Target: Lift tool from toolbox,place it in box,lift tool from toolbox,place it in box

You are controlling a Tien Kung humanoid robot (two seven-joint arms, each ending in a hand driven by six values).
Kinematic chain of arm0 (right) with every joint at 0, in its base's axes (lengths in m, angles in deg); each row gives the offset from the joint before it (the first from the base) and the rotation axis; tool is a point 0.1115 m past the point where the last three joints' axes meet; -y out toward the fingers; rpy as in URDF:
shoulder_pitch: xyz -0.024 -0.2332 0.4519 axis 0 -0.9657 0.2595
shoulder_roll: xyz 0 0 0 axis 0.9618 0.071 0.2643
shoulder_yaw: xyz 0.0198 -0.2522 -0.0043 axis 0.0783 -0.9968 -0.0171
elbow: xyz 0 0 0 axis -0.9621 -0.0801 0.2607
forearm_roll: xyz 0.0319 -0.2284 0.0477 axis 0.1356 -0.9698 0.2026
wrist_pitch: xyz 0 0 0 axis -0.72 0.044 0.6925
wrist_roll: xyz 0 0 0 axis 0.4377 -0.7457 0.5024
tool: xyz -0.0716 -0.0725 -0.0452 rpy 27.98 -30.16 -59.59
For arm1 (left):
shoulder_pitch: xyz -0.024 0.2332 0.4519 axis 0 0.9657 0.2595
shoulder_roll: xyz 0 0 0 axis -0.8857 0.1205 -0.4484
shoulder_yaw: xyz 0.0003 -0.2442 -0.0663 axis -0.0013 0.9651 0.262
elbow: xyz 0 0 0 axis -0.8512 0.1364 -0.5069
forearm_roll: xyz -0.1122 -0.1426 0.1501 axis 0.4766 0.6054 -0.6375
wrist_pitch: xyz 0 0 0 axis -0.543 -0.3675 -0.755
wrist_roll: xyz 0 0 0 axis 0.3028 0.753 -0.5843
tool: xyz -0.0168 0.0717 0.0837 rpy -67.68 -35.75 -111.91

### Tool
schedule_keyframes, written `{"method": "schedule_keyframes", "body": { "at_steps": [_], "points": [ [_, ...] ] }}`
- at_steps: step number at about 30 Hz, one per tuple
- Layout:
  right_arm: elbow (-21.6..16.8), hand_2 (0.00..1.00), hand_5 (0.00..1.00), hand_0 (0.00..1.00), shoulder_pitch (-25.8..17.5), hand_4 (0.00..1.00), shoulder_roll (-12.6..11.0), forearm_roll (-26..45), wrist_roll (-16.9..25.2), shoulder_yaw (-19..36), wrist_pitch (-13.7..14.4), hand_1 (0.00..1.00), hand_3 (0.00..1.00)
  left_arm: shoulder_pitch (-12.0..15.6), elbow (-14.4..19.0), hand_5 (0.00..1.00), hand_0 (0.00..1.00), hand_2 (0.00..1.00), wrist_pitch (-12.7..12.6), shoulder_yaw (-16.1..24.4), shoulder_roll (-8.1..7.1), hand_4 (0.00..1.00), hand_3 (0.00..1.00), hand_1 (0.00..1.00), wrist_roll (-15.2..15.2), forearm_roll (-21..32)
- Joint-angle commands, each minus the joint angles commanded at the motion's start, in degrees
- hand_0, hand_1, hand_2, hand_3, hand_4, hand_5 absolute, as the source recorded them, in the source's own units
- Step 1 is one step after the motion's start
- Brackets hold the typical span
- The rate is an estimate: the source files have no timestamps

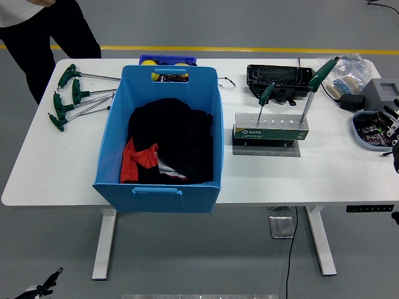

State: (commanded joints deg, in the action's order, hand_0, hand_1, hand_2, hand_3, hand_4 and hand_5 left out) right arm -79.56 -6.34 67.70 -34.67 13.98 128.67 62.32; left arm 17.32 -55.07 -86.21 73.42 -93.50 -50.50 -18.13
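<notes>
- Centrally, a big blue plastic bin point(112, 159) stands on the white table point(324, 177), reaching to its near edge, with black and red cloth point(168, 149) bundled inside.
- At about three o'clock from the bin sits a grey tool rack point(269, 132) with a green label, on a flat base plate.
- Two green-handled T-wrenches stand upright in the rack: a shorter one point(264, 99) toward its left end and a taller one point(315, 84) at its right end, leaning a little to the right.
- Behind the rack, at twelve o'clock, lies a black tray point(278, 77).
- At nine to ten o'clock from the bin, several more green-handled T-wrenches point(75, 96) lie flat on the table, handles to the left.
- A blue parts box point(167, 62) with yellow items shows just behind the bin's far rim.
- At the table's three o'clock edge, the right hand point(391, 134) is only partly in frame over a small blue dish point(366, 132); whether its fingers are spread or curled cannot be told.
- A grey device point(383, 93) and a clear bag point(346, 78) lie at two o'clock.
- A person in dark trousers point(43, 37) stands at the far left corner.
</notes>
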Motion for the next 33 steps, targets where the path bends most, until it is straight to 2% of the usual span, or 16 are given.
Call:
{"method": "schedule_keyframes", "body": {
  "at_steps": [25,33],
  "points": [
    [-0.3,0.844,0.998,0.908,0.3,0.998,-0.3,-0.7,0.2,0.5,0.3,0.857,0.916,0.2,0.0,0.694,0.808,0.897,0.2,0.5,0.00,0.776,0.808,0.896,0.1,-0.9],
    [-2.0,0.846,0.998,0.909,0.5,0.998,-1.7,-4.2,2.4,0.1,1.2,0.857,0.917,0.3,0.0,0.694,0.808,0.897,0.3,0.0,-0.02,0.778,0.808,0.895,0.2,-0.5]
  ]
}}
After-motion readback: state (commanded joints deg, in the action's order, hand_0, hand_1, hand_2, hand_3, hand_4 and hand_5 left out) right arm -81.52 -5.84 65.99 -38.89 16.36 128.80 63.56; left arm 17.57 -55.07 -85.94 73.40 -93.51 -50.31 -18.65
